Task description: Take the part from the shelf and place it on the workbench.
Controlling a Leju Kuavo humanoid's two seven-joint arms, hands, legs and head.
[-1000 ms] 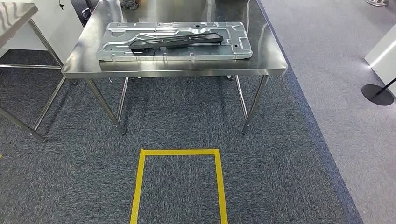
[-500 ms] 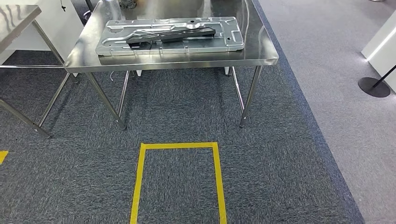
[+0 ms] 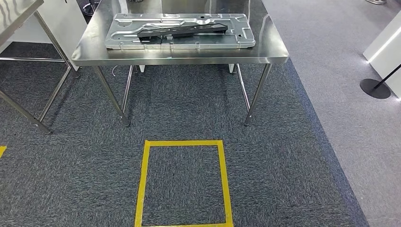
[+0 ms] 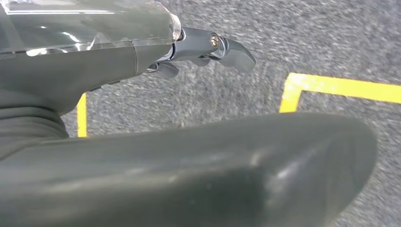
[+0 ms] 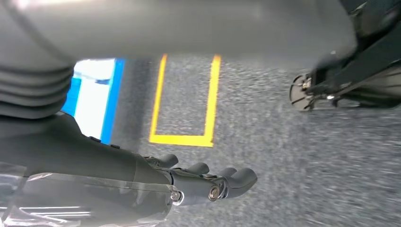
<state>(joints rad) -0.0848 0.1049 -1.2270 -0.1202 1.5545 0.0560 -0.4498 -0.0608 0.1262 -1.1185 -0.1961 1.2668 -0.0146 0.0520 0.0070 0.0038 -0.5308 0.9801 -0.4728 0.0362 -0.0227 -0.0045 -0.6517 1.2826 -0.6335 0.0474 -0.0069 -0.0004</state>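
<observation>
On the far side of the scene stands a shiny stainless-steel workbench (image 3: 189, 53) on thin metal legs, and on its top lies a large pressed silver sheet-metal panel (image 3: 236, 40). Across that panel rests the long black plastic part (image 3: 182, 31) — lying flat, running left to right. Near the camera, a square of yellow tape (image 3: 143, 182) marks the dark grey carpet (image 3: 283, 161). At the far left, the corner of a second steel table (image 3: 19, 12) shows. Over the carpet hangs the left hand (image 4: 208, 47), its dark fingers (image 4: 236, 52) loosely extended and holding nothing. Likewise the right hand (image 5: 203, 182) — fingers (image 5: 241, 179) apart, nothing in them, above the carpet
</observation>
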